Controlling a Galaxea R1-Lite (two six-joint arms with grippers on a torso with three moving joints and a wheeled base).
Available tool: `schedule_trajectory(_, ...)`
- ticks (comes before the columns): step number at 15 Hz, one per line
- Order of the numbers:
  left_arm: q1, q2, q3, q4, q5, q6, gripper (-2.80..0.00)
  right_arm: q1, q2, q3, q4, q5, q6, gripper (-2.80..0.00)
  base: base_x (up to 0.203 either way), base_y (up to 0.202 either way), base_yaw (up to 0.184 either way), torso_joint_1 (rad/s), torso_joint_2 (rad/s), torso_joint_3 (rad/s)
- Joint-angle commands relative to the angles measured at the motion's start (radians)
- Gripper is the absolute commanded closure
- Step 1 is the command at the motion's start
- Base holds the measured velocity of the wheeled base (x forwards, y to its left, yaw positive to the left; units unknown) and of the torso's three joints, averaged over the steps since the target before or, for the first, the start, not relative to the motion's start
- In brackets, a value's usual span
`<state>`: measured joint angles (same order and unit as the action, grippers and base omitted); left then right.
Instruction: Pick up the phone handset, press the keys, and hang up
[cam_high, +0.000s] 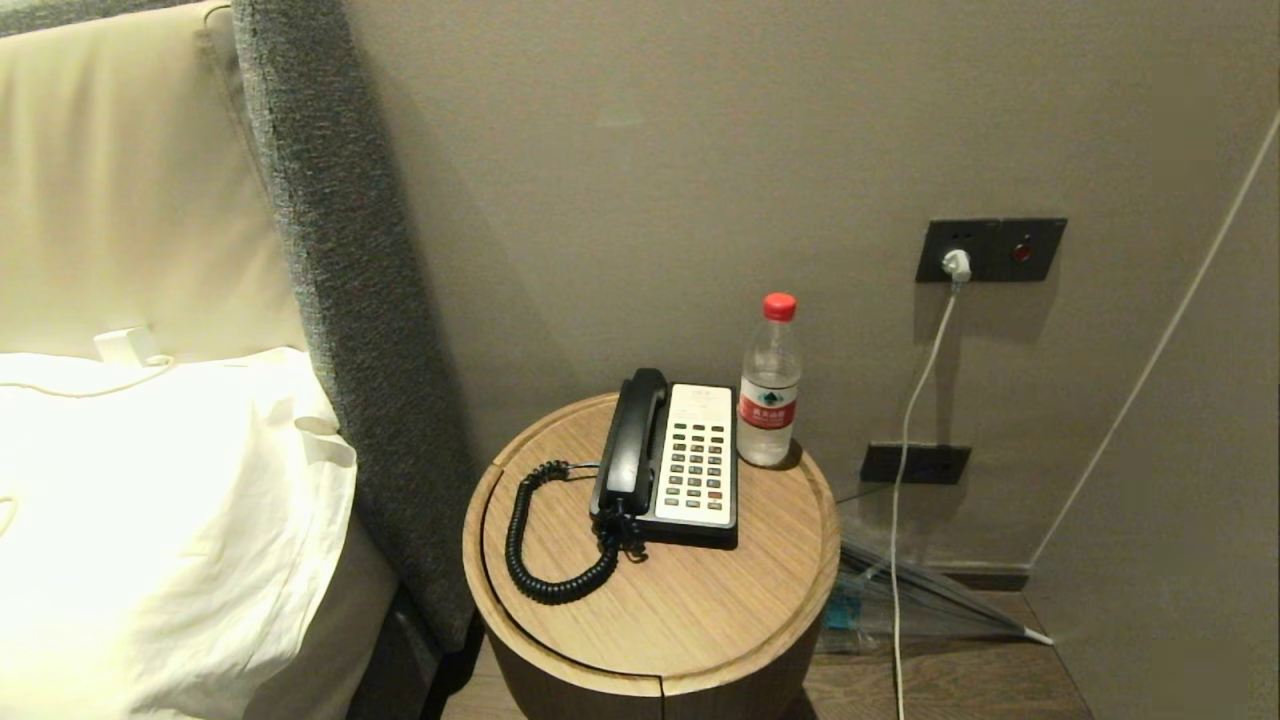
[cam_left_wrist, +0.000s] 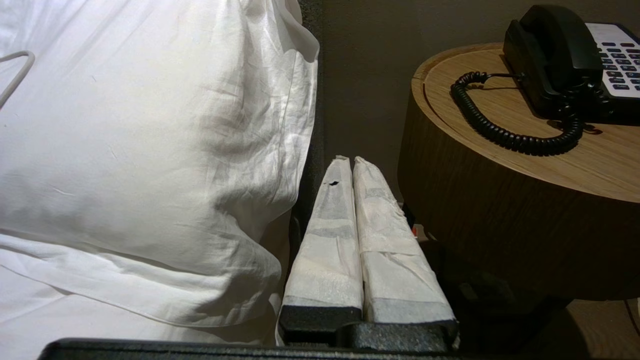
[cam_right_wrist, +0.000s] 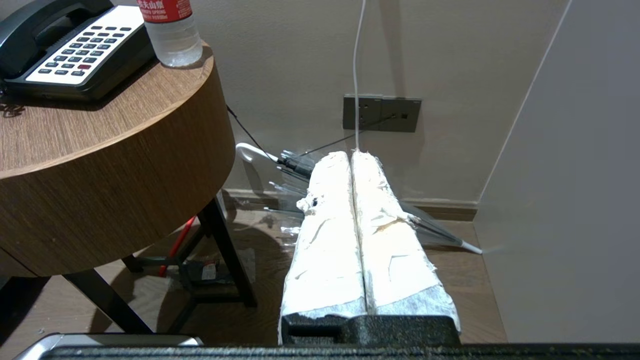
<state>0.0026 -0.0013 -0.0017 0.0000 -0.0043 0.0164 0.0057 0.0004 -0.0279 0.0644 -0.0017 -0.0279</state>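
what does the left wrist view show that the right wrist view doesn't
Only the left wrist view: the white pillow, the black coiled cord lying on the table, and the shut left gripper beside the bed.

Only the right wrist view: the water bottle, the wall socket with a white cable, an umbrella on the floor, and the shut right gripper, low beside the table.

Both: the round wooden table, the phone handset on its cradle, and the keypad.
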Motion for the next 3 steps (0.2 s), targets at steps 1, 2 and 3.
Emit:
schedule_trajectory(1,0.0,0.0,0.0,0.0,0.0,0.0,0.0,0.0,-0.008,-0.001,0.0,0.002,0.0,0.0,0.0,0.0,0.0,0.0,0.0,0.0)
schedule_trajectory(2,0.0,0.0,0.0,0.0,0.0,0.0,0.0,0.0,-0.008,-0.001,0.0,0.003,-0.004,0.0,0.0,0.0,0.0,0.0,0.0,0.0)
schedule_trajectory(3,0.0,0.0,0.0,0.0,0.0,0.0,0.0,0.0,-0.008,-0.001,0.0,0.003,-0.003,0.0,0.0,0.0,0.0,0.0,0.0,0.0)
